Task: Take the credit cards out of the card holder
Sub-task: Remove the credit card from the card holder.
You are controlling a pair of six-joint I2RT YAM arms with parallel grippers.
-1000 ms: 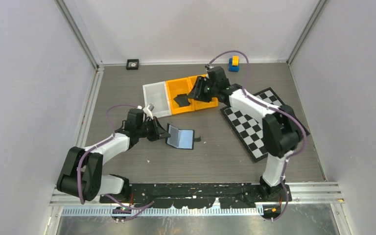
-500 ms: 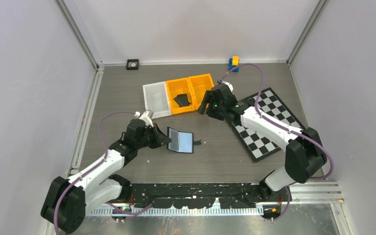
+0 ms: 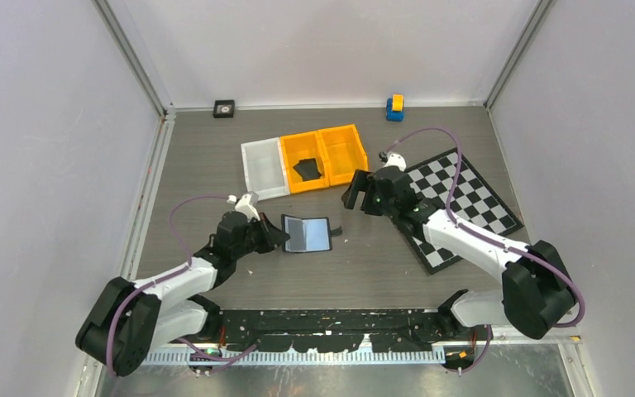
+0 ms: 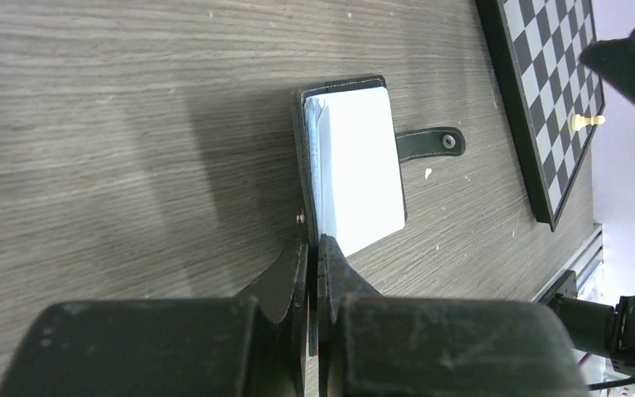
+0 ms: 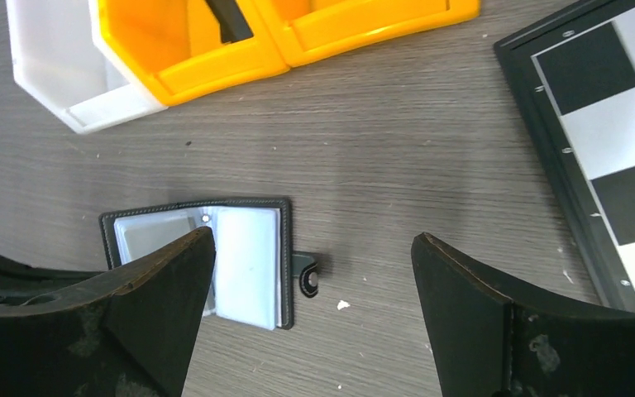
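Observation:
The card holder (image 3: 307, 234) lies open on the table, pale grey-blue panels up, its strap tab (image 3: 336, 229) pointing right. My left gripper (image 3: 275, 236) is shut on the holder's left flap, which stands raised; the left wrist view shows the fingers (image 4: 293, 273) clamped on its edge beside the pale panel (image 4: 355, 157). My right gripper (image 3: 355, 192) is open and empty, above the table just right of the holder (image 5: 240, 256). A black credit card (image 3: 306, 169) lies in the left orange bin (image 3: 293, 149), and also shows in the right wrist view (image 5: 231, 21).
A white bin (image 3: 263, 165) and a second orange bin (image 3: 343, 145) stand beside the first. A chessboard (image 3: 463, 198) lies at the right. A blue and yellow block (image 3: 394, 107) and a small black square block (image 3: 224, 108) sit by the back wall.
My right gripper has moved from over the orange bin towards the near side, close to the holder, and is empty. My left gripper has kept its hold; the holder shifted slightly.

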